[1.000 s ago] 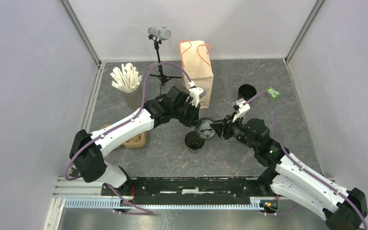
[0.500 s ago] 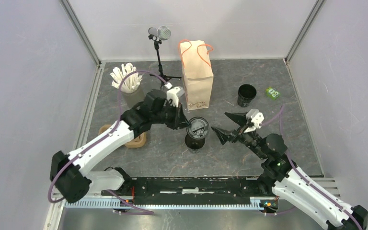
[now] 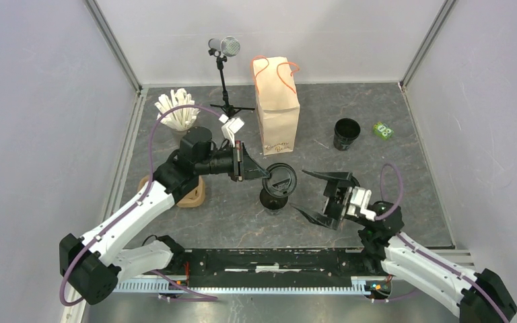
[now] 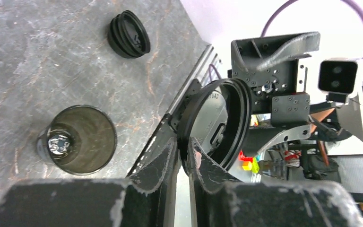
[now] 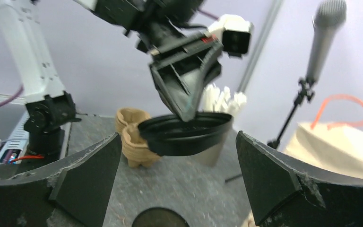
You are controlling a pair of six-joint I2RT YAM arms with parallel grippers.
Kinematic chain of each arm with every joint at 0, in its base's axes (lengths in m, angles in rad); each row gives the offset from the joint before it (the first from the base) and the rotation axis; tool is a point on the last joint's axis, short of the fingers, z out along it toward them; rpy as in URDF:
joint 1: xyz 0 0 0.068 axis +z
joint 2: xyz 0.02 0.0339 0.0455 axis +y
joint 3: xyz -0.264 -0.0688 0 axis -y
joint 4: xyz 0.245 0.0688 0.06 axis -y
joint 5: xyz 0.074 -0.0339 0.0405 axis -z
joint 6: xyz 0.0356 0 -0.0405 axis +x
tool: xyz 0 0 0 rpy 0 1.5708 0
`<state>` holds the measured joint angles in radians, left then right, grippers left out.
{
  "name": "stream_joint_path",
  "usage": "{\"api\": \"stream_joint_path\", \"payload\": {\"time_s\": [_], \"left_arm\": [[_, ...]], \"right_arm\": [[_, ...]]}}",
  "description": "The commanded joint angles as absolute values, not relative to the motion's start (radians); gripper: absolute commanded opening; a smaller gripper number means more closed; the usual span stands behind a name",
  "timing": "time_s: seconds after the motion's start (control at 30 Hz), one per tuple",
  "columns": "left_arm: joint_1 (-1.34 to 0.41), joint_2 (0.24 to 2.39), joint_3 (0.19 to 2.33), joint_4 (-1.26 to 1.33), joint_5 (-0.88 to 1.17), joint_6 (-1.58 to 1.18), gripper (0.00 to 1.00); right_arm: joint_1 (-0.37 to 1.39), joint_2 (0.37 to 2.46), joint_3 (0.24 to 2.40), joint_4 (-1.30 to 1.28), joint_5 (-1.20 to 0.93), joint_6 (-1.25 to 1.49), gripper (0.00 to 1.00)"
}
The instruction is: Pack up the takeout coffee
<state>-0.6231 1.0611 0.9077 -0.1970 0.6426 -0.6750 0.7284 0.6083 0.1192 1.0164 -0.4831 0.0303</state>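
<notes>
The takeout coffee's black cup [image 3: 273, 200] stands open on the grey table, also seen from above in the left wrist view [image 4: 78, 139]. Its round black lid [image 3: 281, 178] hangs tilted just above the cup, pinched by its rim in my left gripper [image 3: 261, 173], which is shut on it. The left wrist view shows that rim [image 4: 217, 120] wedged between the two fingers of the left gripper [image 4: 184, 146]. My right gripper [image 3: 318, 196] stands wide open to the right of the cup, holding nothing. In the right wrist view the lid [image 5: 184, 135] floats between the spread fingers, apart from both.
The brown paper bag [image 3: 277, 111] with orange handles stands behind the cup. A second black cup [image 3: 347, 133] and a green packet [image 3: 382, 130] sit at back right. A microphone stand [image 3: 223, 74], the grey cup of white sticks [image 3: 178, 114] and cardboard carriers [image 3: 192, 195] are on the left.
My right gripper let go of the lid, opened wide and drew back toward the near edge. The left arm pulled back to the left, keeping the lid over the cup.
</notes>
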Motion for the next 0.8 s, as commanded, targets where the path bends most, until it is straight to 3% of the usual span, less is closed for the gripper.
{"api": "stream_joint_path", "payload": {"time_s": [0.0,0.33,0.63,0.77], "left_arm": [[-0.618,1.034,0.893,-0.068,0.738,-0.799,0.21],[-0.619,1.017,0.838,0.133,0.814,-0.953,0.22],[-0.619,1.031,0.912,-0.075,0.724,-0.786,0.18],[-0.617,1.019,0.972,-0.299,0.525,-0.601,0.29]], "right_arm": [[0.743,0.637,0.075,1.429,-0.658,0.045,0.98],[0.812,0.714,0.072,1.438,-0.615,-0.21,0.98],[0.813,0.578,-0.045,1.342,-0.41,-0.164,0.98],[0.813,0.477,0.012,1.027,-0.101,-0.009,0.96]]}}
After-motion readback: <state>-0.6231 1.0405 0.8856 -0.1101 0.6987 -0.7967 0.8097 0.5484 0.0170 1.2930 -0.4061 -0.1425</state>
